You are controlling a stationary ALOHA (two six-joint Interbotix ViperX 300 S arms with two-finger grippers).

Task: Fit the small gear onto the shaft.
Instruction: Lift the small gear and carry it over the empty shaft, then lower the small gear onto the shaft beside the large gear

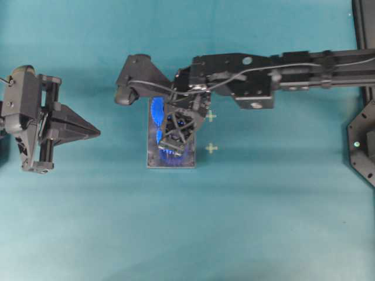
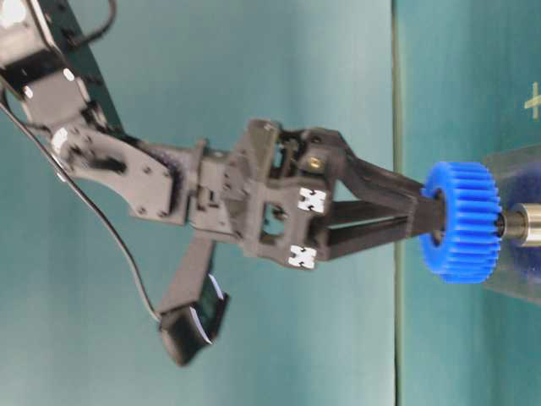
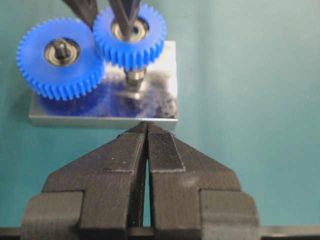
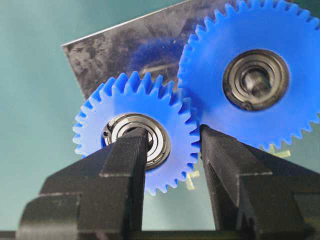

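Two bright blue toothed plastic gears sit over one grey metal plate (image 3: 165, 75). The right gripper (image 4: 172, 145) clamps the small gear (image 4: 132, 132), one finger in its hub, one outside its rim, at five o'clock of the larger gear (image 4: 255, 75). The table-level and left wrist views show the small gear's bore over the silvery shaft (image 2: 522, 224). The left gripper (image 3: 146, 131) hovers closed at the plate's nine o'clock.

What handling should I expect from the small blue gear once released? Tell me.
The small gear looks like rigid plastic, so probably stiff and light. Round and toothed, it could roll if dropped on edge. Its teeth probably resist slipping. It hangs above the shaft.
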